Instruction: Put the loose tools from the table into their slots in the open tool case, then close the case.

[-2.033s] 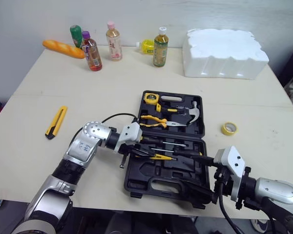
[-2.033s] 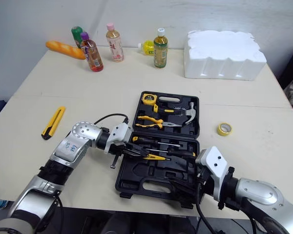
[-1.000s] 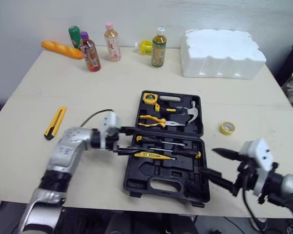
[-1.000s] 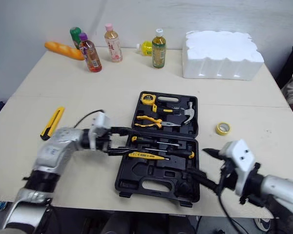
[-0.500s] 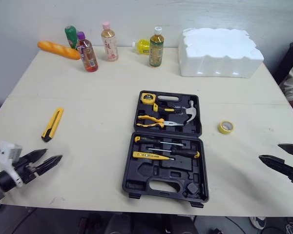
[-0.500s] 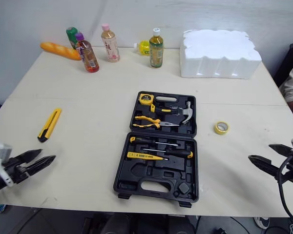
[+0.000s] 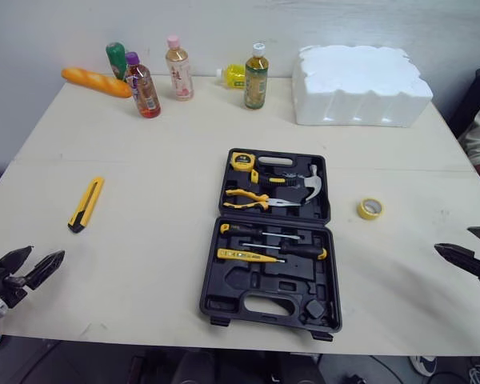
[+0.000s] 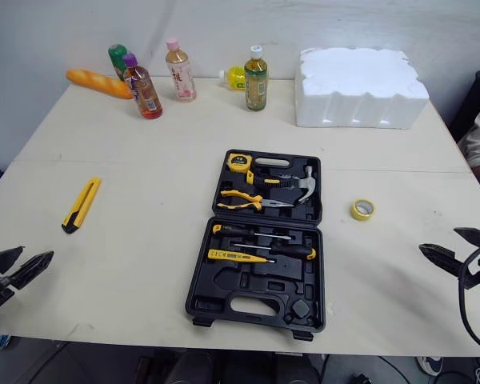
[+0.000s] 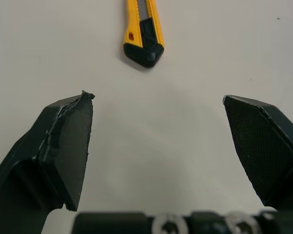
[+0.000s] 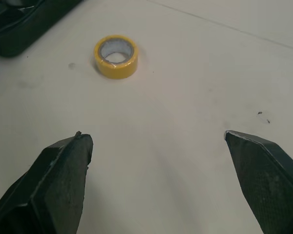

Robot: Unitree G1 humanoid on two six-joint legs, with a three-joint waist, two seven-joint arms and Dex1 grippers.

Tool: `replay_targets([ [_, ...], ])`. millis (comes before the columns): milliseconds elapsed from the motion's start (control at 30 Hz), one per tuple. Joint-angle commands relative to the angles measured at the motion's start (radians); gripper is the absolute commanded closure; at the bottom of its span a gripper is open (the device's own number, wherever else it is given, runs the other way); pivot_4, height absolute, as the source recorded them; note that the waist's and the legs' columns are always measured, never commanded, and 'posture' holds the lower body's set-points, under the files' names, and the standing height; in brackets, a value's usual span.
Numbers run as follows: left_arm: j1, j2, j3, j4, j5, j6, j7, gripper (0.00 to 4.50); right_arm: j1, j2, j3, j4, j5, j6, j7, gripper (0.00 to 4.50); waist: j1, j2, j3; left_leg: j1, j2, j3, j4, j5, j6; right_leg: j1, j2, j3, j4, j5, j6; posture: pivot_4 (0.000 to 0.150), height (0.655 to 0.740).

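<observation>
Beige table (image 7: 184, 144) carries the open tool case (image 7: 224, 298) at centre; utility knife (image 7: 89, 202) mid-left, tape roll (image 7: 372, 209) right of case. Spread wide and empty: left gripper (image 7: 46, 252) (lower left), right gripper (image 7: 453, 238) (right edge). Recommended: close across the knife's narrow body.

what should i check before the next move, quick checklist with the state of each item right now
1. Case open: ok. The tool case lies open and flat on the table.
2. Left hand free: ok, open and empty.
3. Right hand free: ok, open and empty.
4. All tools stowed: not ok. The utility knife lies loose left of the case, and the tape roll lies loose right of it.
5. Free slots: ok, the near half has empty recesses.
6. Those recesses fit the knife and tape: cannot tell.
</observation>
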Motion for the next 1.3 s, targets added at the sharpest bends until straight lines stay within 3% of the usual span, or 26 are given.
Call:
replay_targets([
  [33, -0.115, 0.055, -0.081, -0.05, 0.048, 0.038, 0.108, 0.02, -0.087, -0.039, 0.022, -0.138, 0.071, 0.041, -0.002, 0.0, 0.0, 0.0, 0.0, 0.0, 0.0, 0.0, 0.001, 0.001, -0.001, 0.0, 0.0, 0.0, 0.001, 0.001, 0.0, 0.15, 0.74],
  [367, -0.387, 0.157, -0.305, 0.117, 0.157, 0.3, 0.251, 0.02, -0.36, -0.051, 0.265, -0.605, 0.519, 0.305, -0.056, 0.0, -0.011, 0.0, 0.0, -0.004, 0.001, 0.001, -0.001, 0.006, -0.009, -0.006, 0.004, 0.0, 0.006, 0.001, 0.0, 0.15, 0.74],
  [467, -0.428, 0.175, -0.39, 0.182, 0.194, 0.293, 0.211, 0.02, -0.439, -0.044, 0.347, -0.651, 0.55, 0.311, -0.065, 0.0, -0.006, -0.003, 0.0, -0.005, 0.001, 0.001, 0.0, 0.006, -0.009, -0.006, 0.004, 0.0, 0.006, 0.001, 0.0, 0.15, 0.74],
  [567, -0.491, 0.14, -0.505, 0.281, 0.248, 0.31, 0.206, 0.02, -0.539, 0.055, 0.482, -0.645, 0.55, 0.307, -0.108, 0.0, -0.002, -0.004, 0.0, -0.005, 0.001, 0.001, 0.002, 0.005, -0.008, -0.007, 0.003, 0.0, 0.006, 0.001, 0.0, 0.15, 0.74],
  [667, -0.507, 0.115, -0.518, 0.302, 0.272, 0.274, 0.242, 0.72, -0.548, 0.069, 0.559, -0.652, 0.473, 0.284, -0.112, 0.0, 0.001, -0.005, 0.0, -0.005, 0.001, 0.001, 0.002, 0.005, -0.008, -0.008, 0.003, 0.0, 0.005, 0.001, 0.0, 0.15, 0.74],
  [833, -0.551, 0.113, -0.522, 0.357, 0.284, 0.225, 0.227, 2.72, -0.573, 0.078, 0.585, -0.634, 0.45, 0.28, -0.119, 0.0, 0.021, 0.002, -0.004, -0.004, -0.001, 0.001, 0.003, 0.006, -0.008, -0.007, 0.001, 0.001, 0.007, 0.001, 0.0, 0.15, 0.74],
  [900, -0.565, 0.122, -0.523, 0.366, 0.287, 0.204, 0.219, 2.96, -0.573, 0.071, 0.587, -0.631, 0.439, 0.276, -0.11, 0.0, 0.022, 0.002, -0.004, -0.004, -0.001, 0.001, 0.003, 0.007, -0.009, -0.007, 0.002, 0.001, 0.007, 0.001, 0.0, 0.15, 0.74],
  [1033, -0.543, 0.2, -0.552, 0.229, 0.321, 0.064, 0.13, 3.01, -0.56, 0.048, 0.559, -0.633, 0.438, 0.281, -0.101, 0.0, 0.02, 0.002, -0.004, -0.003, 0.0, 0.001, 0.003, 0.008, -0.01, -0.008, 0.002, 0.001, 0.009, 0.001, 0.0, 0.15, 0.74],
  [1167, -0.509, 0.281, -0.603, -0.129, 0.189, 0.063, -0.145, 3.01, -0.507, 0.019, 0.484, -0.65, 0.488, 0.307, -0.102, 0.0, 0.013, -0.006, 0.0, -0.011, 0.0, 0.002, 0.003, 0.009, -0.011, -0.017, 0.002, 0.002, 0.016, 0.001, -0.001, 0.15, 0.74],
  [1300, -0.522, 0.296, -0.685, -0.287, 0.147, 0.062, -0.275, 3.01, -0.444, -0.014, 0.452, -0.664, 0.489, 0.32, -0.097, 0.0, 0.018, -0.005, 0.0, -0.018, 0.0, -0.002, 0.01, 0.007, -0.008, -0.017, 0.001, -0.001, 0.014, 0.002, -0.001, 0.15, 0.74],
])
